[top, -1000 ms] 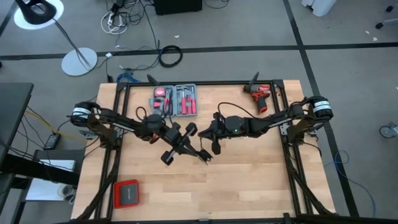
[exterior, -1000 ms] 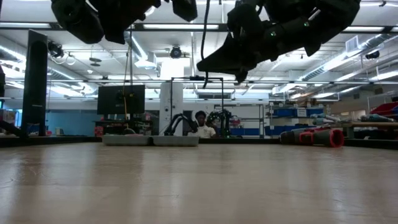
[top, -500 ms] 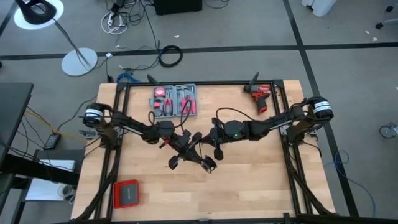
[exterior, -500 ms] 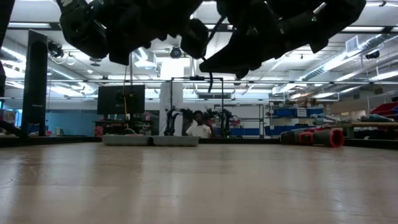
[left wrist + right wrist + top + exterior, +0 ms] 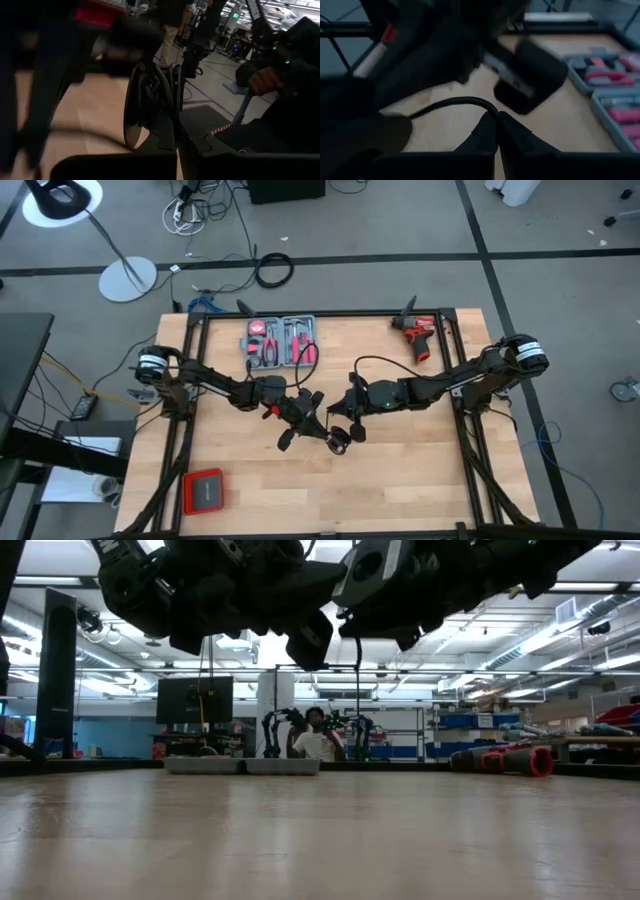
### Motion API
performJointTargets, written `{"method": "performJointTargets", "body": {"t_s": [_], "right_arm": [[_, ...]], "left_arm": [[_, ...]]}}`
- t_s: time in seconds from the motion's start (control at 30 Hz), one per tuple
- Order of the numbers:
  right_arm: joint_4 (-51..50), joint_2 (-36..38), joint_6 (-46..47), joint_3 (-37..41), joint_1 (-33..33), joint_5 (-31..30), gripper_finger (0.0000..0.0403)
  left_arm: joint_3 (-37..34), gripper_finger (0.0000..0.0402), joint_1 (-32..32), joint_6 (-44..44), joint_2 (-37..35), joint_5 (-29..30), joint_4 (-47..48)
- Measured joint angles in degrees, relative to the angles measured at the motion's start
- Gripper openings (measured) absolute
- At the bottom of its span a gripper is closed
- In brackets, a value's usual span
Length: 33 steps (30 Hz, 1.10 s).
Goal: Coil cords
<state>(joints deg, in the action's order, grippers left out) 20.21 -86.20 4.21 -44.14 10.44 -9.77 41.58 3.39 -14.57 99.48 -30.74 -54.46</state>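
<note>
— Both hands meet above the middle of the table (image 5: 400,480): the left hand (image 5: 318,420) pinched together on a coiled bundle of the cord (image 5: 150,107), the right hand (image 5: 498,131) clamped on a loop of the same black cable, fingers pressed together.

— What crowds them?

— Mostly each other. The two dark arms converge nose to nose, and the left arm's bulk fills the right wrist view. Behind them, at the table's far edge, lies an open grey tool case (image 5: 282,341) with red-handled tools, and a red drill (image 5: 417,334) stands toward the far right corner. A red-and-black case (image 5: 203,491) sits near the front left corner.

— And room to move?

— Bare wood lies open in front of the hands and to the right. From table height both arms hang clear of the surface. A person (image 5: 317,740) sits in the room beyond.
</note>
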Motion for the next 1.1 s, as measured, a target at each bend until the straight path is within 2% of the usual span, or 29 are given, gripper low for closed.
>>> {"method": "performJointTargets", "body": {"t_s": [0.3, 0.53, 1.1], "right_arm": [[1.87, 1.12, -5.66, -0.02, 0.45, 3.61, 0.0005], [2.2, 1.2, -8.34, -0.02, 1.19, 3.95, 0.0005], [-5.43, 7.44, -8.22, -0.02, 5.15, -1.33, 0.0005]], "left_arm": [[-0.02, 0.0001, 0.01, -2.27, 0.0, 0.49, 1.62], [-0.02, 0.0001, -0.02, -2.65, 0.0, 0.68, 4.14], [0.0, 0.0001, -0.04, -0.81, -0.11, 0.11, 6.13]]}}
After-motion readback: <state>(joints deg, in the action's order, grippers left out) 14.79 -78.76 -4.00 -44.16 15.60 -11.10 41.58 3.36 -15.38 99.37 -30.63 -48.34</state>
